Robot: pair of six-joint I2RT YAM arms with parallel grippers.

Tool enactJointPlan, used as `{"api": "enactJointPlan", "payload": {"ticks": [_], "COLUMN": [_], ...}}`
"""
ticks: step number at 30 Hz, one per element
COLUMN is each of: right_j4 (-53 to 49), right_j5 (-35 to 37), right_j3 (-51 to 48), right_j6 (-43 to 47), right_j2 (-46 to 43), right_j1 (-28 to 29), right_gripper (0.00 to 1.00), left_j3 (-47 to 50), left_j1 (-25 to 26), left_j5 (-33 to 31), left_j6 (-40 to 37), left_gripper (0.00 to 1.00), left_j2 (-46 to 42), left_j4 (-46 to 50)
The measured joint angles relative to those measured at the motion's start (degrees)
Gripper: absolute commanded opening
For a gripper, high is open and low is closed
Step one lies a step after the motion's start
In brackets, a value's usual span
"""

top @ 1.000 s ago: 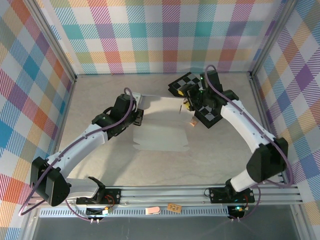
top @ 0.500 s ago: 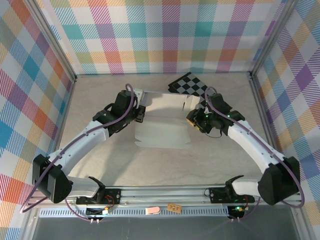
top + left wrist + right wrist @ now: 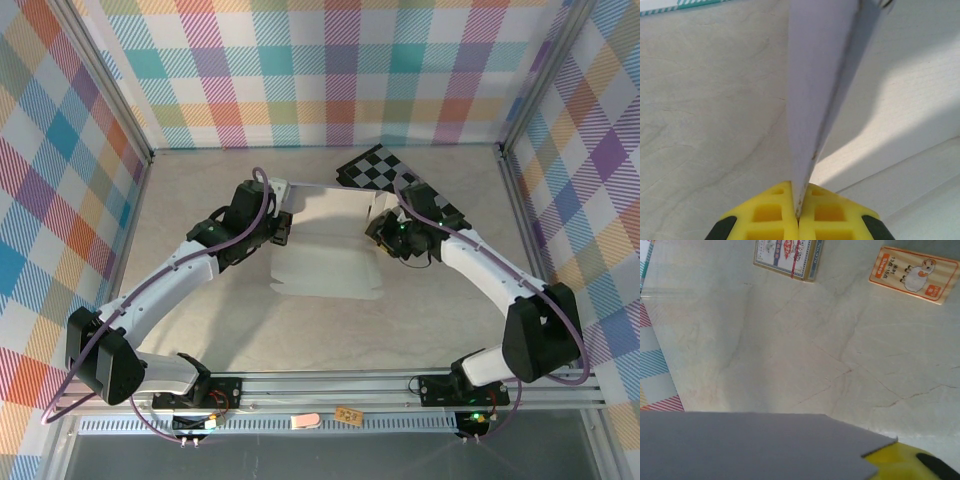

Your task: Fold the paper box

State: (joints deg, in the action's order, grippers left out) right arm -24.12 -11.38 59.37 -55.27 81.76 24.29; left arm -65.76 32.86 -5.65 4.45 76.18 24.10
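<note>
Box (image 3: 325,262) sat mid-desk between the two arms, pale lavender, near part flat on the desk (image 3: 200,200), far part lifted off it. Checkerboard (image 3: 385,170) lay behind it to the right, near the back wall.

L end effector (image 3: 279,228) was at the box's left edge. Left wrist view: the yellow fingers (image 3: 770,212) were clenched together on a thin edge of the sheet (image 3: 817,75), which ran up and away from the grip, standing on edge. A broader panel of the box lay to the right of it.

R end effector (image 3: 382,230) was at the box's right edge, by the checkerboard's near corner. Right wrist view: lavender sheet (image 3: 755,447) spread across the bottom, with one yellow finger (image 3: 897,465) showing under its right corner. Grip was at least partly open, but can't tell whether it was closing.

Further out on the desk in that view: a patterned card pack (image 3: 785,257) and an orange sheep card (image 3: 913,274), apart from each other and well apart from the box.
</note>
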Motion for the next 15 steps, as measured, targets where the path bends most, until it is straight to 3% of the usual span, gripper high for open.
{"api": "enactJointPlan", "payload": {"ticks": [5, 15], "right_j4": [1.0, 1.1], "right_j5": [0.0, -0.3], "right_j3": [0.0, 3.4], "right_j6": [-1.2, -3.3], "right_j2": [0.1, 1.9], "right_j1": [0.1, 0.7], "right_gripper": [0.29, 0.28], "left_j3": [0.0, 0.0], "left_j1": [0.0, 0.0], "left_j5": [0.0, -0.6], "left_j6": [0.0, 0.1], "left_gripper": [0.0, 0.0], "left_j2": [0.0, 0.0], "left_j4": [0.0, 0.4]}}
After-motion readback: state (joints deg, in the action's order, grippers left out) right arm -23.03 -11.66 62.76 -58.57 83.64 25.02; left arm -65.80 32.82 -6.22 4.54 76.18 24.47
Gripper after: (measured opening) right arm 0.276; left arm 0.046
